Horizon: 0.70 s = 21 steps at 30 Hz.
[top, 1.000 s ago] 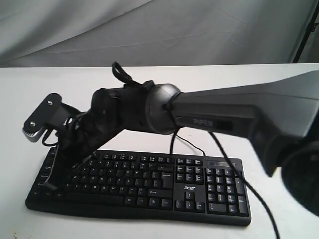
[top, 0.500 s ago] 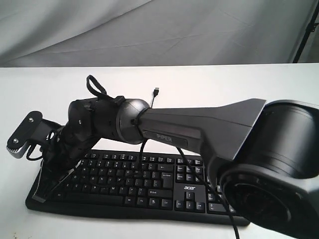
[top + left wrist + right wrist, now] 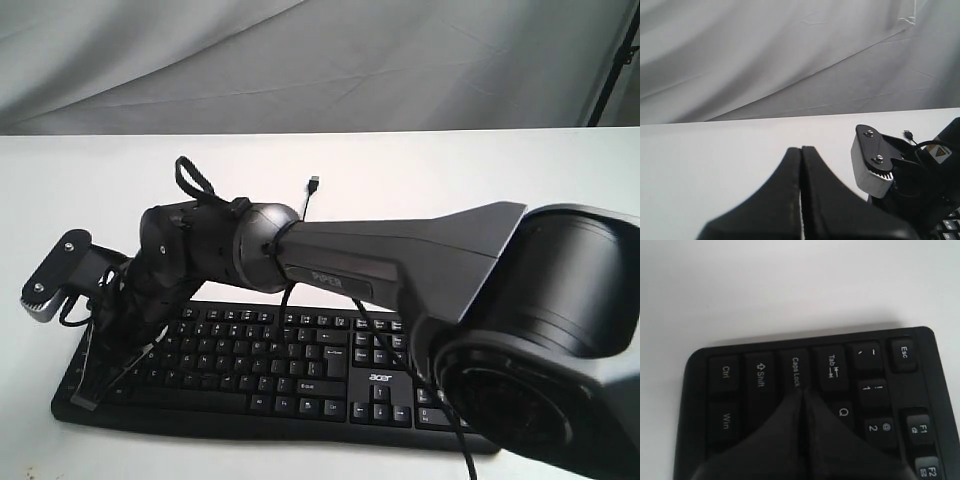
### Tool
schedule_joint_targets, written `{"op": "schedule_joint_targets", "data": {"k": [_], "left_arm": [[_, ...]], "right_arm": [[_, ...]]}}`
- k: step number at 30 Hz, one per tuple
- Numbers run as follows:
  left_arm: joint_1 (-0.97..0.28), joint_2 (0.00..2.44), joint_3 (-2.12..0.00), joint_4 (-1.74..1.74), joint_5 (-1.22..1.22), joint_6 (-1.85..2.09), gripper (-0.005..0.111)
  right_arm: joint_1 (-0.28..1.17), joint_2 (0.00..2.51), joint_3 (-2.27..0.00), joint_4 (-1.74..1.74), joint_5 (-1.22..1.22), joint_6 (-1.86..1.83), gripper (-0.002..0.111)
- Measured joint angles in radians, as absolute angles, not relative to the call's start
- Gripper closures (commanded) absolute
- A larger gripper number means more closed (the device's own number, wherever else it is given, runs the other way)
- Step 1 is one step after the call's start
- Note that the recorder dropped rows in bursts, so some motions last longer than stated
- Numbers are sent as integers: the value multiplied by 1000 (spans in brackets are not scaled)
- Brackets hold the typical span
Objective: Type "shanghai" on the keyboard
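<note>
The black keyboard (image 3: pixel 300 370) lies on the white table, its "acer" logo beside the number pad. My right arm reaches across it from the right. My right gripper (image 3: pixel 86 398) is shut and empty, pointing down at the keyboard's left end. In the right wrist view the keyboard (image 3: pixel 760 375) fills the lower half, and the right gripper (image 3: pixel 804 391) has its tips over the seam between Caps Lock and Tab, beside Q. Whether they touch a key I cannot tell. My left gripper (image 3: pixel 801 148) is shut and empty above bare table; it does not show in the exterior view.
The keyboard's thin cable runs back to a loose USB plug (image 3: pixel 313 184) on the table behind the arm. The right arm's wrist camera block (image 3: pixel 60 275) juts out left of the keyboard and also shows as a grey block (image 3: pixel 872 162) close to my left gripper. A grey cloth backdrop (image 3: pixel 320 60) hangs behind.
My right arm has swung left along the keyboard and lower, carrying the shut gripper from the left letter keys to the far left end. In the last half second it barely shifted.
</note>
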State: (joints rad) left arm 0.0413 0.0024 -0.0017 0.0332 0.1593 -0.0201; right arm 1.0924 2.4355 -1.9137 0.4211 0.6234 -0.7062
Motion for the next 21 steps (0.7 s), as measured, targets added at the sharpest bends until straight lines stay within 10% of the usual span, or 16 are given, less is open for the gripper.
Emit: {"op": "schedule_joint_targets", "data": {"k": [11,21], "left_arm": [[41,2,-2,33,159,-20,107],[41,2,-2,33,159,-20,107]], "right_arm": [[1086,2352,-1912,354,730,-676,108],[1052,2133,-1406,411,468,-665,108]]}}
